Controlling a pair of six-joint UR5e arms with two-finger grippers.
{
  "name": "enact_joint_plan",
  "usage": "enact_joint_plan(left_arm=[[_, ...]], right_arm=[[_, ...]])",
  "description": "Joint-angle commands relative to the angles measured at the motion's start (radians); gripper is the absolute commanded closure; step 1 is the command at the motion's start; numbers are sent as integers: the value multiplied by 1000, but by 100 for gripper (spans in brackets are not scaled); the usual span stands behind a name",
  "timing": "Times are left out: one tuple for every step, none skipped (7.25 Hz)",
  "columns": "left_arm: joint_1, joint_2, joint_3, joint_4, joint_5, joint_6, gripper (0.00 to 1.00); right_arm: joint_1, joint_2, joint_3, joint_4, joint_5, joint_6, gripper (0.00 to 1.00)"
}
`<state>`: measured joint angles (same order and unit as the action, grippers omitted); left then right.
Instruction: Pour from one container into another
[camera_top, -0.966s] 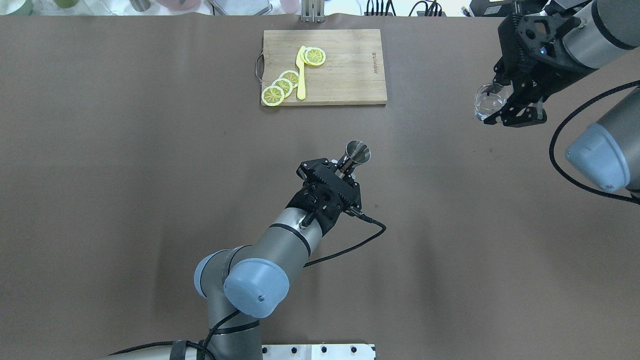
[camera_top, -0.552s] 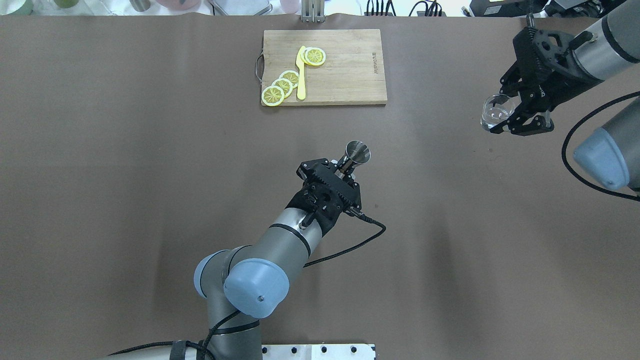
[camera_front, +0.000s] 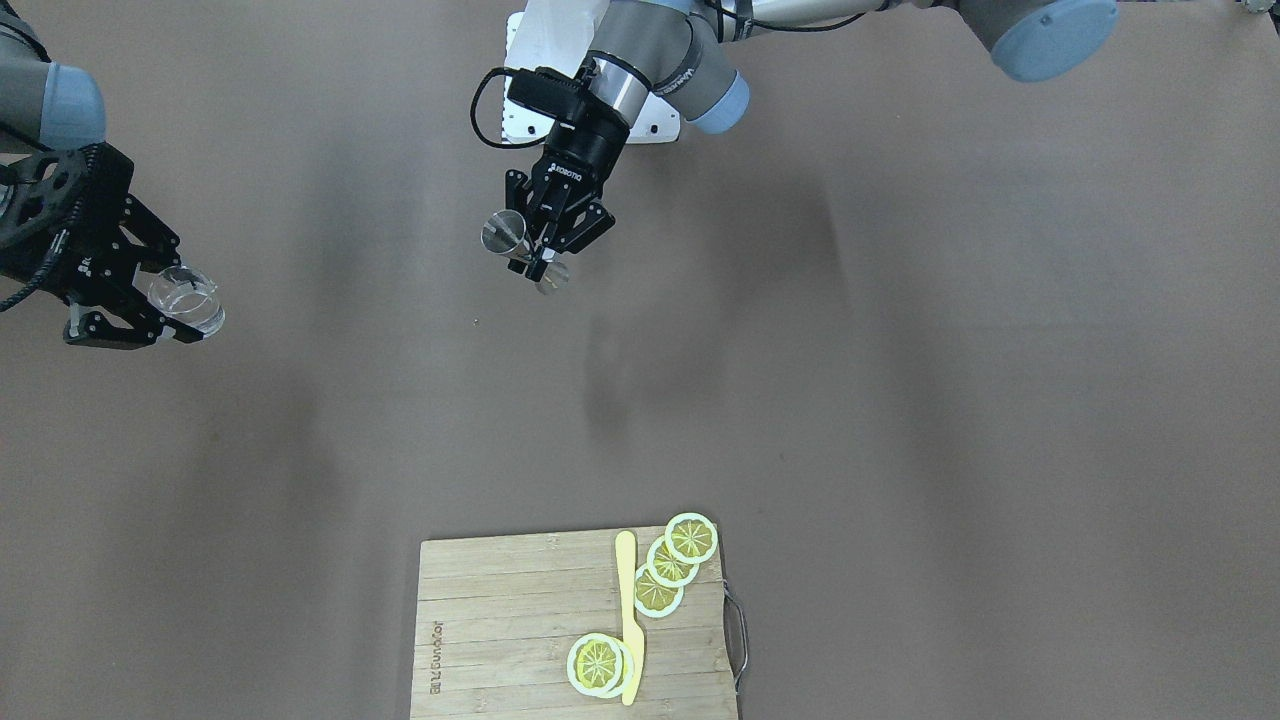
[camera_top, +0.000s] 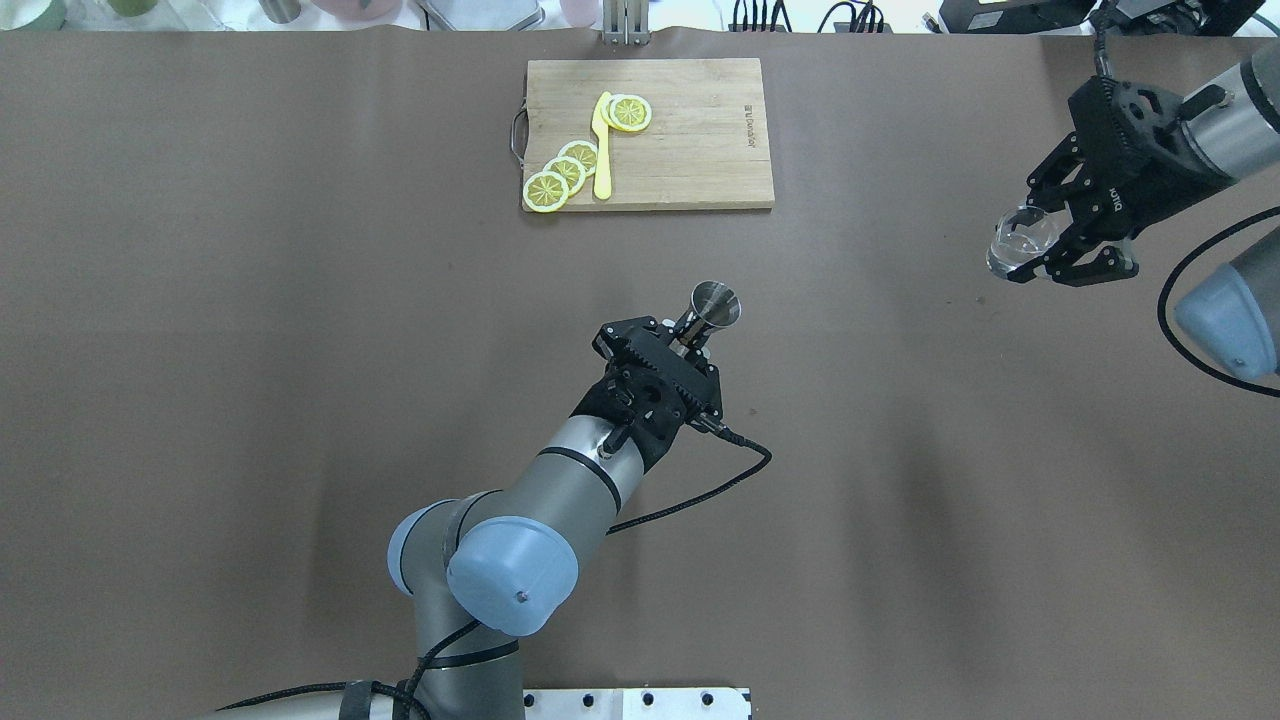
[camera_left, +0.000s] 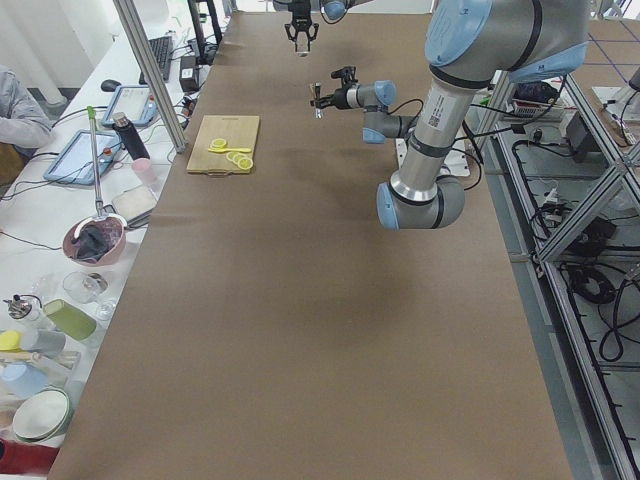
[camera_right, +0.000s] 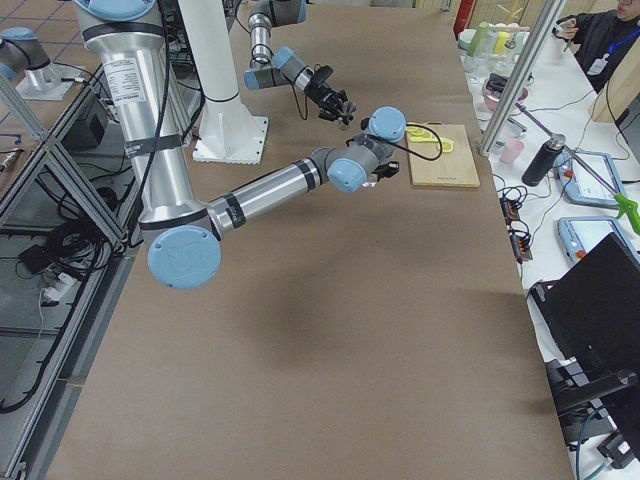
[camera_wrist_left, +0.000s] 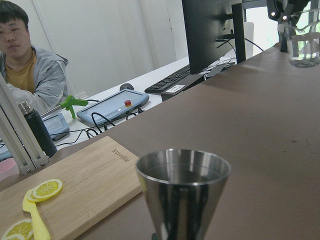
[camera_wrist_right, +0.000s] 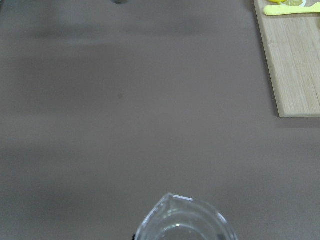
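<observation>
Carrying the clear glass (camera_top: 1015, 243) clamped between its jaws, the right gripper (camera_top: 1032, 248) has drifted over the past second toward the table's (camera_top: 300, 350) right edge and slightly nearer the robot's side. The left gripper (camera_top: 689, 337) remains clenched on the steel jigger (camera_top: 716, 303), held tilted above the table's middle and unmoved. The two vessels are well apart and the gap is growing, so pouring has not begun. The glass is probably being set down.
</observation>
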<state>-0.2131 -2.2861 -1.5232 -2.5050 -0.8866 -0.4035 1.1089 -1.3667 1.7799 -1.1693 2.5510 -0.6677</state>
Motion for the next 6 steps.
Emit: enact_joint_plan(left_arm=[[0, 0, 0, 0, 0, 0, 100], [0, 0, 0, 0, 0, 0, 100], [1, 0, 0, 0, 0, 0, 100], [0, 0, 0, 0, 0, 0, 100], [0, 0, 2, 0, 0, 0, 100], [1, 0, 2, 2, 0, 0, 100]], right_arm=[[2, -32, -28, 71, -4, 14, 100], [2, -51, -40, 103, -15, 13, 100], [2, -54, -87, 184, -17, 16, 100], [0, -52, -117, 221, -15, 17, 100], [0, -55, -132, 244, -15, 14, 100], [0, -64, -143, 287, -15, 16, 100]])
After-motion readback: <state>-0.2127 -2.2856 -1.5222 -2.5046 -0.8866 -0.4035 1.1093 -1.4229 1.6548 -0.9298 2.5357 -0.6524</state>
